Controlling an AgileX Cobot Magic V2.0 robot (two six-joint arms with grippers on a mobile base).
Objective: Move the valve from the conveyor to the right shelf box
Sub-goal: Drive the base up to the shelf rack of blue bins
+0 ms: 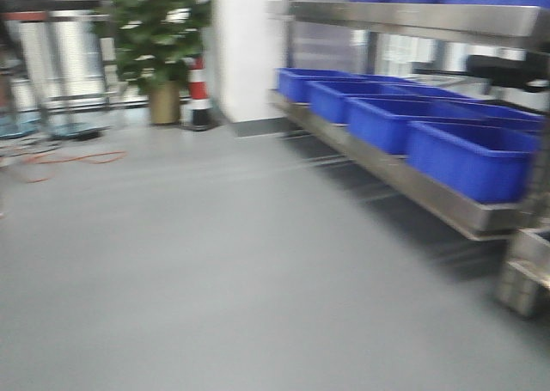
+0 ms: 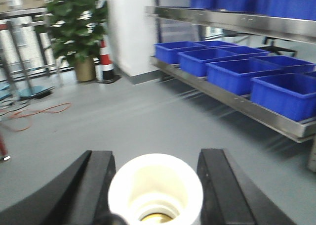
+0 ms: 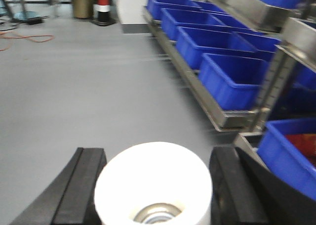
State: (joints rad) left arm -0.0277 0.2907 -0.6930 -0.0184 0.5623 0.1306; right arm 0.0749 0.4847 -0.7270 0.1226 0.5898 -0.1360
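Grey floor, blue boxes on shelf, left gripper and right gripper each clamping white valve

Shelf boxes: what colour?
Blue. The shelf boxes show best in the left wrist view.

We are seeing the left valve, a white round tube with a brass-coloured ring inside, turning its open mouth to the wrist camera while the left gripper is pinching its sides. The right valve, white with a grey metal ring inside, is sitting the same way in the right gripper. The blue shelf boxes are standing open-topped in a row along the steel shelf on the right.
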